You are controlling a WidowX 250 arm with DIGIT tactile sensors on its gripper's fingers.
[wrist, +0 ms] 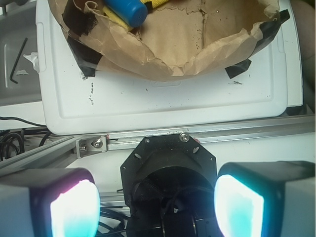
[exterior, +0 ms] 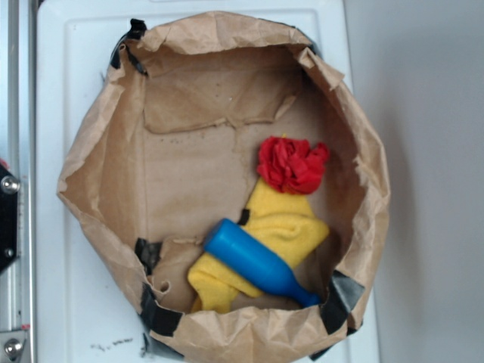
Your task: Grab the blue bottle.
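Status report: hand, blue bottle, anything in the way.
Hand open, empty, outside the paper bag. Blue bottle lying in the bag on a yellow cloth, neck toward the rim. Red cloth beside it, apart. Nothing on top.

Bright, even light; soft focus; hand (wrist: pixel 157 207) pads glare, perhaps overexposed.

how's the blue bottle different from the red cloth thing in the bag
The blue bottle is smooth, hard-looking plastic; the red cloth is crumpled, ruffled fabric. The bottle is long, tapering to a narrow neck, lying on its side at a diagonal; the cloth is a compact bunched clump. The bottle rests across the yellow cloth, nearer the bag's taped edge; the red cloth sits at the yellow cloth's other end. Both lie inside the brown paper bag.
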